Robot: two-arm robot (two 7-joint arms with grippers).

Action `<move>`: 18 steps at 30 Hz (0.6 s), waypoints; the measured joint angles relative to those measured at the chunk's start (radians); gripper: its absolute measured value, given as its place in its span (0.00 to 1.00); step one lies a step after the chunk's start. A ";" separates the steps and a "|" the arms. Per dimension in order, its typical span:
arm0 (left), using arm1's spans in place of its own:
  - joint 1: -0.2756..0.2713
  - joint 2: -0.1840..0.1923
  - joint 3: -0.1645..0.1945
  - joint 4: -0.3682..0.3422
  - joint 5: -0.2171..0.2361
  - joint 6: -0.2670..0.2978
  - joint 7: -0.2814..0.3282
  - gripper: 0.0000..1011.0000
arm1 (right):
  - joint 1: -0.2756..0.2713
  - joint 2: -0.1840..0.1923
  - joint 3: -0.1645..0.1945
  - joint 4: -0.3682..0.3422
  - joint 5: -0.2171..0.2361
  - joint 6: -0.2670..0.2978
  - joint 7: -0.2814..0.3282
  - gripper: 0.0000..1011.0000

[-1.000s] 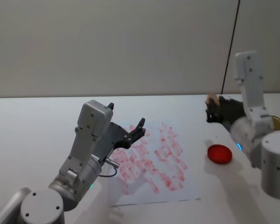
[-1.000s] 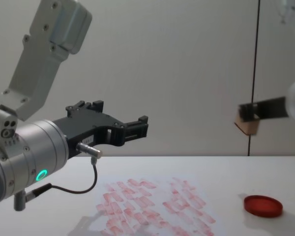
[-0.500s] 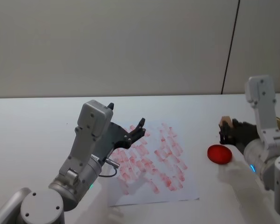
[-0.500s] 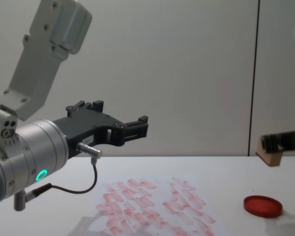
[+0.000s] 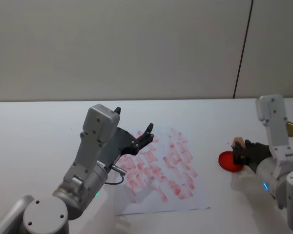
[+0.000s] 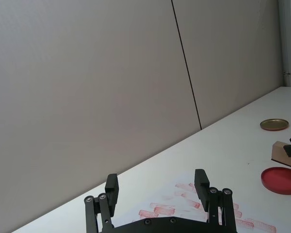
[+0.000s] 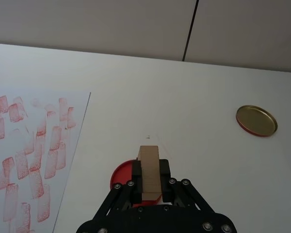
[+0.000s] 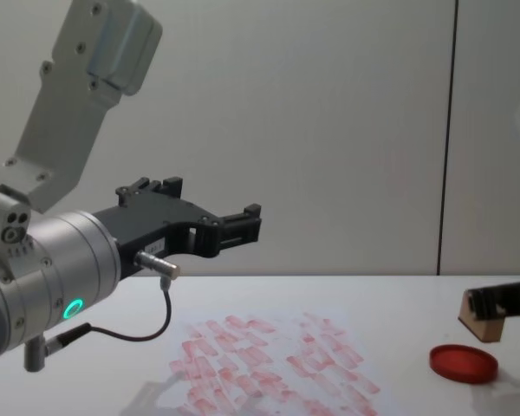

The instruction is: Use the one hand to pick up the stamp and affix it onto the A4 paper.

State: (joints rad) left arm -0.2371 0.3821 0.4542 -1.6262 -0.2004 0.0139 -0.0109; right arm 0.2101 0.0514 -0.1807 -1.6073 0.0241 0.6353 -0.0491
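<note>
Worktop (image 5: 34, 122), white and broad, runs across the scene under a plain grey wall. At the left, the left gripper (image 5: 145, 134) hangs above the near-left part of the paper (image 5: 161, 165), carried by a big silver arm with a green-lit ring (image 8: 72, 308). Its jaws stand wide apart and hold nothing; the left wrist view shows the two black fingers (image 6: 202, 180) spread with bare air between them. A thin black cable (image 8: 147, 334) loops from a small plug on that arm's wrist.

Below and just right of that gripper lies the paper, flat on the worktop and covered in pinkish-red rectangular marks. In the chest view it sits in the middle foreground (image 8: 273, 364).

Further right, apart from the paper's edge, rests a flat red round ink pad (image 5: 230, 161). The right gripper (image 5: 240, 152) is right over it, on a white-grey arm with a blue light. Its jaws are closed on the stamp (image 5: 238, 144), a small tan wooden block pinched by its sides. From the right wrist view the stamp (image 7: 149, 171) stands straight between the black fingers (image 7: 135, 172) with the pad's red rim (image 7: 120, 178) showing beneath. In the chest view the stamp (image 8: 483, 322) is tilted and above the pad (image 8: 464, 362), not touching it.

Beyond the pad, near the worktop's far right, lies a round gold-coloured lid (image 7: 256, 120).
</note>
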 joint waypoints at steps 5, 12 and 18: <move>0.000 0.000 0.000 0.000 0.000 0.000 0.000 0.98 | 0.011 -0.003 0.004 0.033 0.000 -0.002 0.008 0.20; 0.000 0.000 0.000 0.000 0.000 0.000 0.000 0.98 | 0.024 -0.006 0.009 0.064 0.001 -0.004 0.019 0.37; 0.000 0.000 0.000 0.000 0.000 0.000 0.000 0.98 | 0.030 -0.009 0.012 0.076 0.001 -0.011 0.025 0.56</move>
State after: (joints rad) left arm -0.2371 0.3821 0.4542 -1.6262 -0.2004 0.0139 -0.0109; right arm 0.2402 0.0423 -0.1691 -1.5315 0.0255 0.6239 -0.0243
